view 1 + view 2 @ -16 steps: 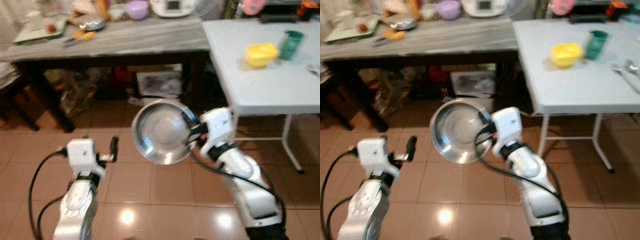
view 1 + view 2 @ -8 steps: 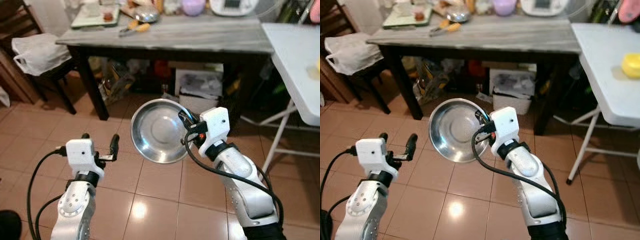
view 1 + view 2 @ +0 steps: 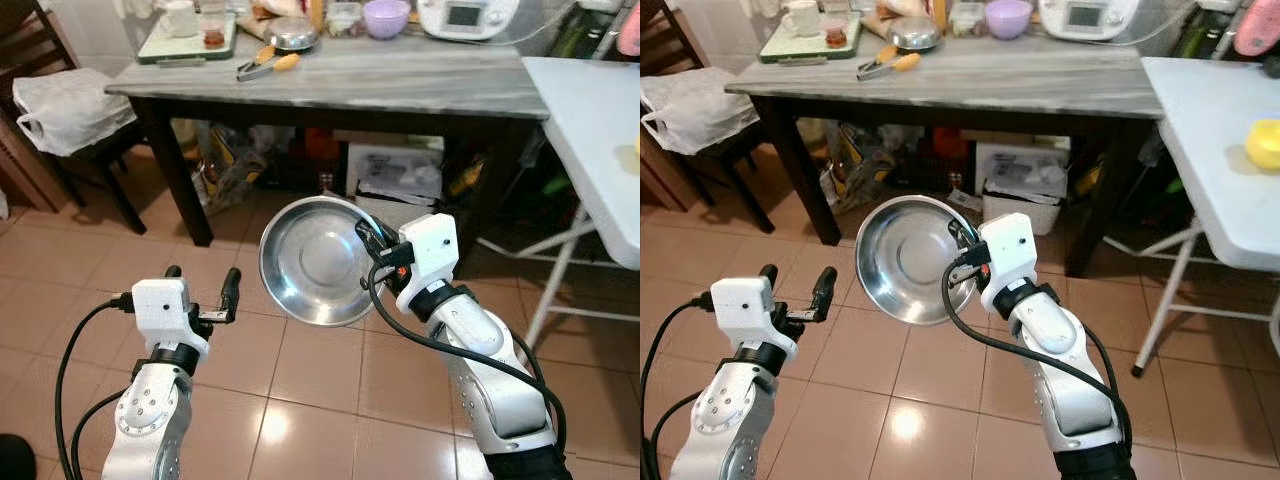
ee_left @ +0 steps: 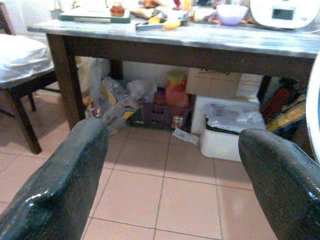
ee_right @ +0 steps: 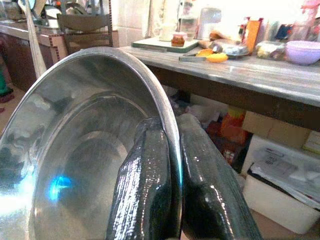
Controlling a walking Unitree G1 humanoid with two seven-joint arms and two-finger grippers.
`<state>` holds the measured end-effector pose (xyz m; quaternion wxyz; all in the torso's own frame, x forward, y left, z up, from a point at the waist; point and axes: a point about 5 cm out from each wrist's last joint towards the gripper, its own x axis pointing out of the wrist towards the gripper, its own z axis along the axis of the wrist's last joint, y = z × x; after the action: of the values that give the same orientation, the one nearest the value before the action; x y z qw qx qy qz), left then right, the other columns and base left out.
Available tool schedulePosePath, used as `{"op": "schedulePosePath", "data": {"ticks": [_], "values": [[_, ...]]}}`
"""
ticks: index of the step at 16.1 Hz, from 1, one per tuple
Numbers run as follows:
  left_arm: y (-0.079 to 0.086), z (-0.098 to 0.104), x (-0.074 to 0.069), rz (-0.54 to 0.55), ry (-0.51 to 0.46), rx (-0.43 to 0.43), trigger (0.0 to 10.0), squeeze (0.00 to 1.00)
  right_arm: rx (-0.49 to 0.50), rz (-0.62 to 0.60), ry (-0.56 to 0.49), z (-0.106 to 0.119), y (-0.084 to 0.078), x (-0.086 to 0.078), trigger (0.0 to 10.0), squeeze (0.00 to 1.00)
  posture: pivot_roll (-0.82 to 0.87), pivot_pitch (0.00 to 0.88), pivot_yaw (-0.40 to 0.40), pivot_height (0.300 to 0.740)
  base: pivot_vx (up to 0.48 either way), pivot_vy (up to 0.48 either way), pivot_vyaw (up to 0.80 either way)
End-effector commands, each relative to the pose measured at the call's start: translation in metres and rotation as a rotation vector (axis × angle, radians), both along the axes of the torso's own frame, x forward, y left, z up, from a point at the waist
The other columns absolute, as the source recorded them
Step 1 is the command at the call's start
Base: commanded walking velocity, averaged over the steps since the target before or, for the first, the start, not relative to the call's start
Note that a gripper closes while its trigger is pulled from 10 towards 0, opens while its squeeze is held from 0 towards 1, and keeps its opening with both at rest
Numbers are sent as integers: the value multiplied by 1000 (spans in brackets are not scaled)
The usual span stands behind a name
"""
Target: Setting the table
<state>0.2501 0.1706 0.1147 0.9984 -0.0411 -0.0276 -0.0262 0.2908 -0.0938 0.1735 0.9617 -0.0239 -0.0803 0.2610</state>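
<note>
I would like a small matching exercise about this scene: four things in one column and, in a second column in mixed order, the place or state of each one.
Column 1
1. steel bowl
2. left end effector
3. purple bowl
4. white plastic bag

Column 2
A. lies on the dark chair
B. open and holding nothing, above the tiled floor
C. stands on the grey table top, near the white cooker
D. pinched at its rim by the right end effector

Pairs: 1-D, 2-B, 3-C, 4-A

Head cameras look down over both arms; wrist cameras look forward toward the grey table (image 3: pixel 400 75)
</note>
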Motion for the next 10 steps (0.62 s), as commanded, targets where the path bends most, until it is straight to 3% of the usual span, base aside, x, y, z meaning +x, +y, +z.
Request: {"op": "schedulePosePath", "data": {"ticks": [1,10], "values": [[-1,3,-1,-8,-9,-2,10000,0,11,2,-10,3,1,0,10000,0,-114,93,51,740,424,0,0],[-6,1,-1,-31,-2,-8,10000,0,14,-1,5,0,0,0,10000,0,-116,98,52,740,426,0,0]]}}
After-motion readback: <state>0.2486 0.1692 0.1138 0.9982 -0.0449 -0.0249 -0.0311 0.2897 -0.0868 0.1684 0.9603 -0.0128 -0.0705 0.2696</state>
